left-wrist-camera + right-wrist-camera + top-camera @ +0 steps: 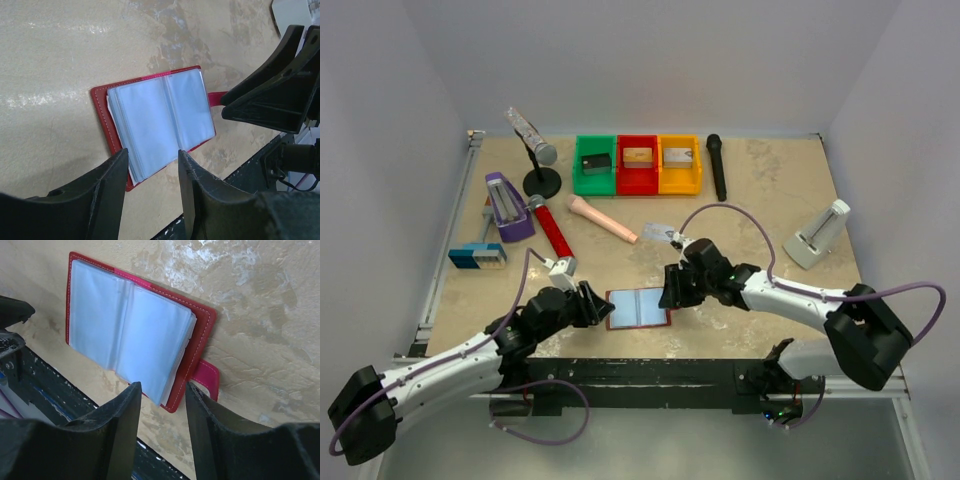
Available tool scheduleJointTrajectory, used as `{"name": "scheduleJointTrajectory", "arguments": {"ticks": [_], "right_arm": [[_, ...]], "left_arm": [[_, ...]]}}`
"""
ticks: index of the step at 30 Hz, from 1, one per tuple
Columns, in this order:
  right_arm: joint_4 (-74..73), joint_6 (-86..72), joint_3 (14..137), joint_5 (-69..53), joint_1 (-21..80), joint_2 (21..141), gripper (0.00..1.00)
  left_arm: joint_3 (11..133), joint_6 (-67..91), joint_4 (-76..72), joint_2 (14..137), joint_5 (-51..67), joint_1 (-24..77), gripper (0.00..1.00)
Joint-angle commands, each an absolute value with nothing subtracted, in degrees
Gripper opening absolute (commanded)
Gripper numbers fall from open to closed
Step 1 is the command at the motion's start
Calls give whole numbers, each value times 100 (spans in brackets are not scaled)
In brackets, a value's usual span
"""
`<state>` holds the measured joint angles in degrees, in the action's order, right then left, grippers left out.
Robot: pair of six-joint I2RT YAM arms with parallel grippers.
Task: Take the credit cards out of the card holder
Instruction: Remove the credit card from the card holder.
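The dark red card holder point(638, 308) lies open and flat near the table's front edge, its pale blue clear pockets facing up point(157, 120) point(127, 332). Its red tab point(206, 380) sticks out on the right side. My left gripper point(601, 304) is at the holder's left edge and open, its fingertips point(116, 172) just short of the pockets' near corner. At the right edge my right gripper point(669, 294) is open too, hanging over the corner by the tab point(162, 390). A pale card lies on the table behind the right arm.
Green point(594, 165), red point(638, 165) and yellow point(680, 165) bins stand at the back. A black microphone point(716, 165) lies beside them. A red microphone point(551, 227), a stand with a silver microphone point(538, 160), a purple device point(507, 205) and a white stand point(817, 235) are around.
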<state>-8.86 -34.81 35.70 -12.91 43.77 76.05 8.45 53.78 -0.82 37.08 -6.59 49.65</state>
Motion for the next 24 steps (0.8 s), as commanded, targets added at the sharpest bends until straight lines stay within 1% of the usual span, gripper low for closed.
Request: {"name": "scheduleJointTrajectory", "arguments": {"ticks": [1,7,12,14,19,24], "right_arm": [[-544,-3577,3411,-976,4403,7208,46],[-1063,-3516,3234,-431,4412,6619,54],[-1537,-3349,3313,-18,4412,6442,56],[-1661,-3331,3383,166,4403,6547,55],[-1662,-3322,3489,53,4403,6934,54],[-1608,-3278,3647,9,4412,7180,50]], "left_arm": [[817,5616,-492,3753,-712,5036,49],[800,5809,-378,3840,-861,5054,49],[931,5985,-238,4078,-914,5071,51],[958,6029,-141,4087,-967,5071,52],[1098,6082,483,3859,-1186,5062,55],[1099,5933,352,3700,-1073,5071,55]]}}
